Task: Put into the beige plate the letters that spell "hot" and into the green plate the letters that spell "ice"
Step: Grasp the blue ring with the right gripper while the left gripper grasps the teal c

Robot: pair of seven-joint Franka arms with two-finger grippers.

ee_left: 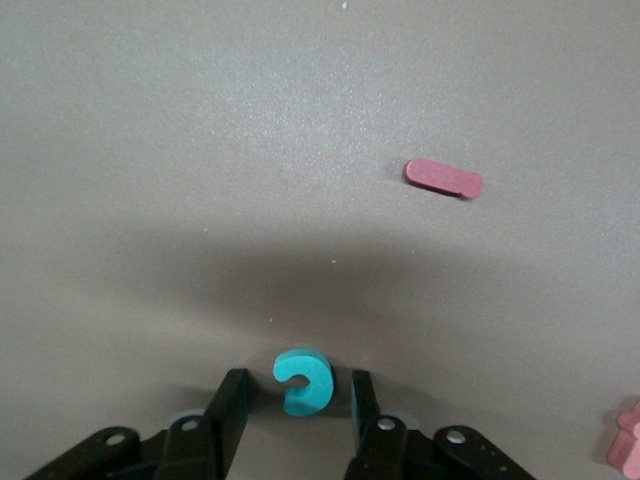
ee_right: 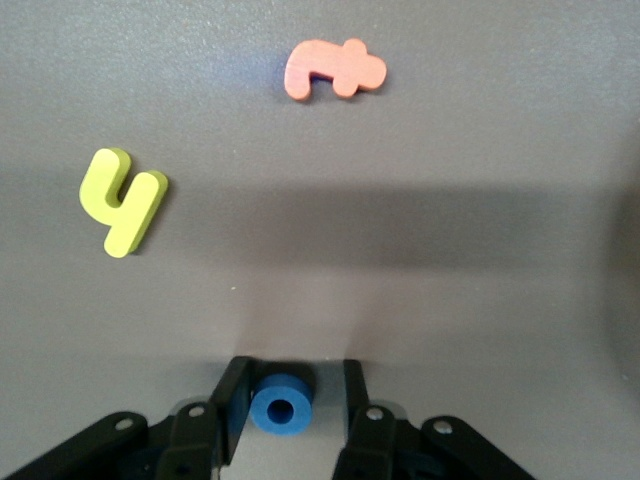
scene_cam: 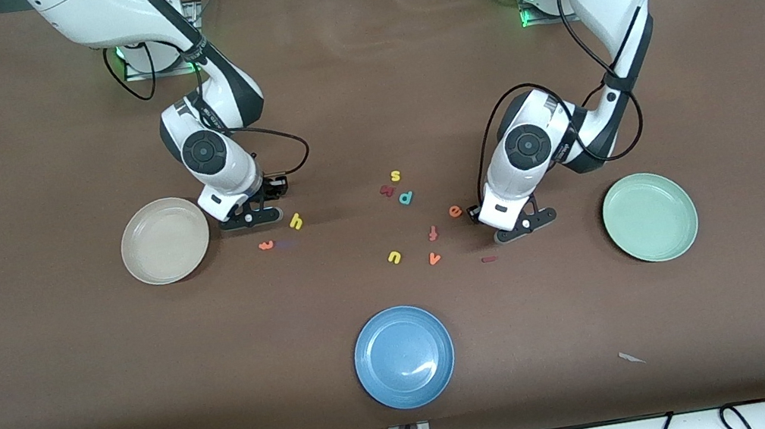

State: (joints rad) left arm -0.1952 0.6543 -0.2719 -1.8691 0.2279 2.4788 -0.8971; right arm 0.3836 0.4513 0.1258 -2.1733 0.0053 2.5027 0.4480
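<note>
My left gripper [ee_left: 299, 378] [scene_cam: 524, 225] is down at the table and open, its fingers on either side of the teal c [ee_left: 305, 380] with a gap on each side. The dark red i [ee_left: 444, 178] [scene_cam: 488, 259] lies close by, and the orange e [scene_cam: 455, 211] is beside this hand. My right gripper [ee_right: 295, 368] [scene_cam: 250, 218] is low beside the beige plate [scene_cam: 165, 240], open around the blue o [ee_right: 280, 404]; one finger touches it, the other stands apart. The yellow h [ee_right: 122, 200] [scene_cam: 295, 221] and orange t [ee_right: 335, 68] [scene_cam: 266, 246] lie near. The green plate [scene_cam: 650, 216] is empty.
A blue plate [scene_cam: 404, 356] sits nearest the front camera. Loose letters lie mid-table: yellow s [scene_cam: 395, 176], dark red zigzag [scene_cam: 387, 190], teal p [scene_cam: 406, 198], reddish f [scene_cam: 433, 233], yellow u [scene_cam: 395, 257], orange v [scene_cam: 434, 259].
</note>
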